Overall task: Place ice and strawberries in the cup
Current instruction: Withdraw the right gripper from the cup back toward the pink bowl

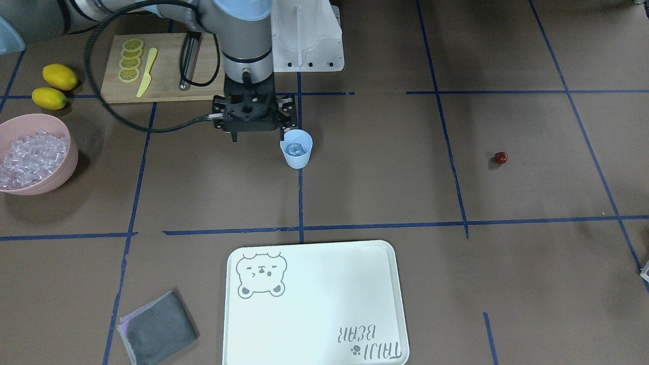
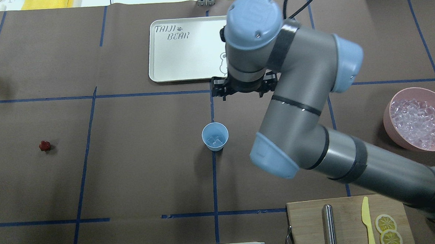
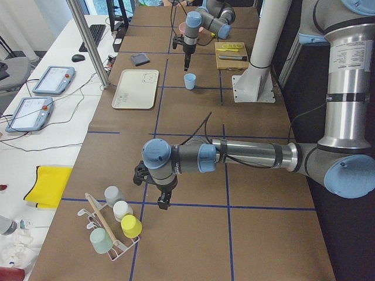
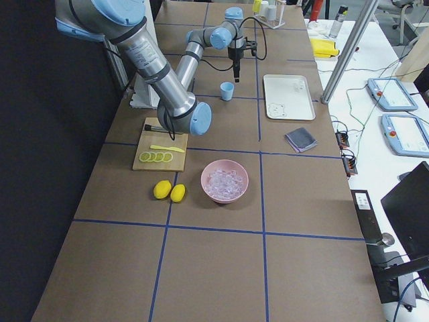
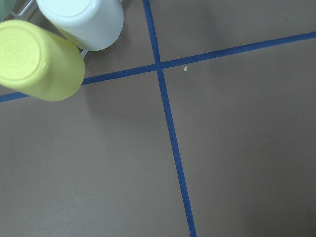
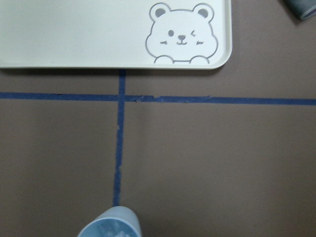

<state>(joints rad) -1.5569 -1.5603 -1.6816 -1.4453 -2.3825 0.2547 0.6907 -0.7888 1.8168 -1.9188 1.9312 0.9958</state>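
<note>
right gripper [image 1: 258, 137] jaws wide, empty, just beside cup [image 1: 296, 160] holding ice [image 1: 295, 148] | left gripper [image 3: 162, 202] jaws: cannot tell | risk: low sideways move may clip the rim and spill the ice

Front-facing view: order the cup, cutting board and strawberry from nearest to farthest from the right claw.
From the right claw:
1. Cup, just beside it, near the table's middle line.
2. Board, back toward the robot's base, on its right side.
3. Strawberry, far out on the robot's left side.
</note>
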